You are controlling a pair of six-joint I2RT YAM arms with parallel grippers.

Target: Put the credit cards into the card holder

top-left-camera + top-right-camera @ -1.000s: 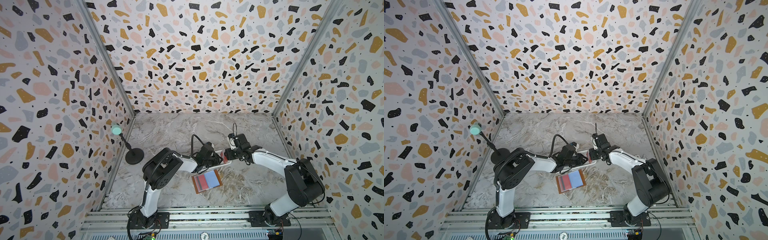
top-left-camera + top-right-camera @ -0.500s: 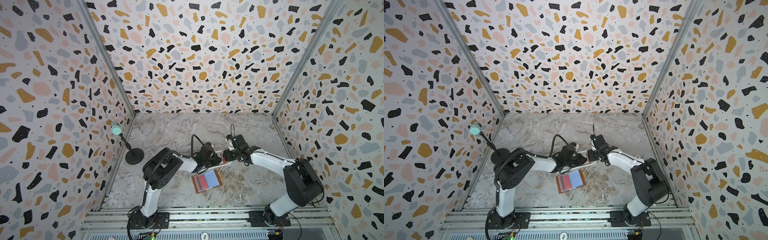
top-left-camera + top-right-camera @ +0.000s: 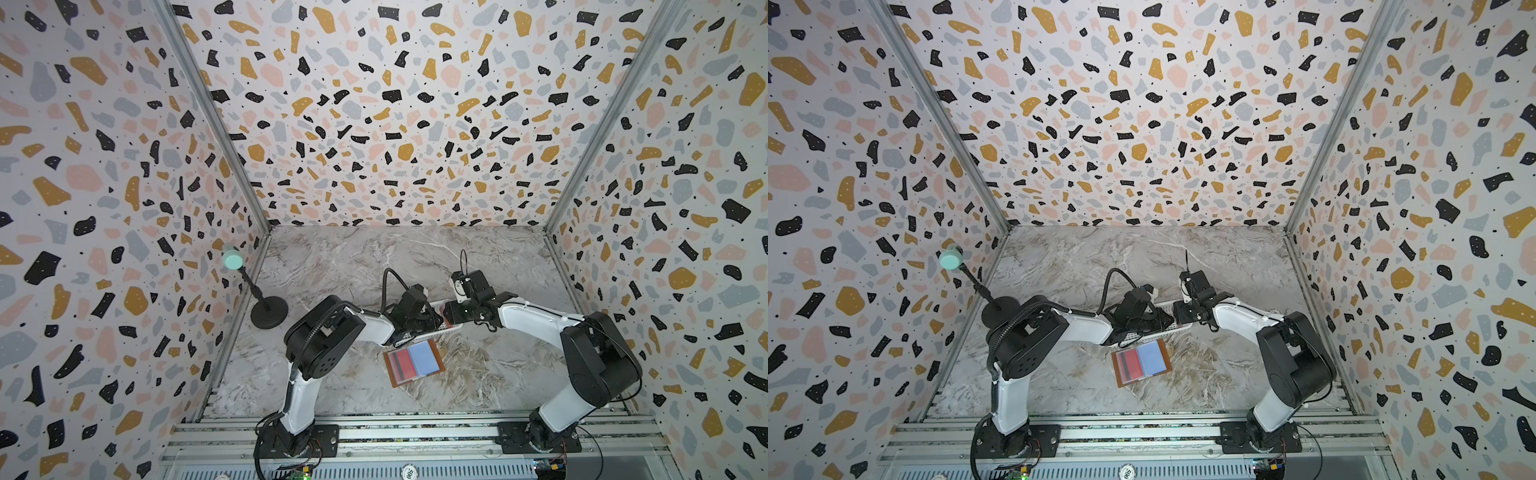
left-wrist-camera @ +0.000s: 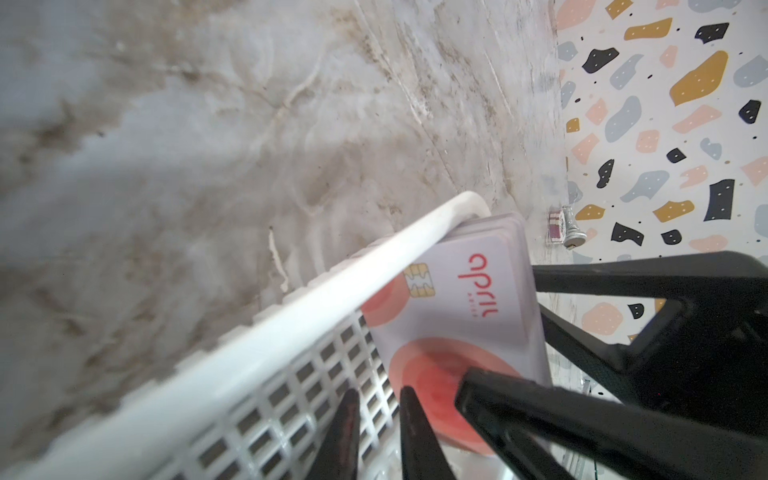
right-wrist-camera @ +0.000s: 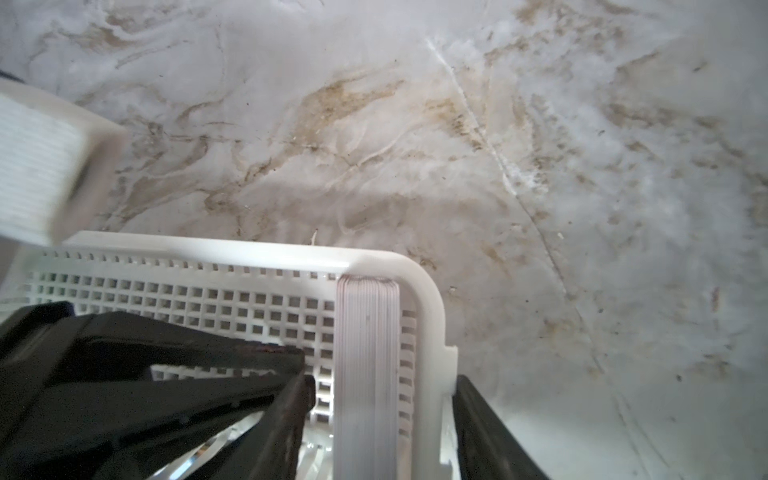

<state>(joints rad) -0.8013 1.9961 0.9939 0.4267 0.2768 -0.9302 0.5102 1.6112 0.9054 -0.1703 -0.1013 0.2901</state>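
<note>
Three tall walls papered in a white terrazzo print [image 3: 374, 124] of black, ochre, pink and grey chips enclose a grey-and-brown marble-patterned worktop [image 3: 332, 257], seen in both top views. Bare aluminium posts [image 3: 214, 112] run up the two back corners, and slotted aluminium rails [image 3: 415, 430] edge the front. Near the left wall, a slim black stand with a round base [image 3: 269, 312] leans toward the wall and carries a mint-green cap [image 3: 232, 258]. The light is soft and even, leaving only faint shadows on the worktop.
</note>
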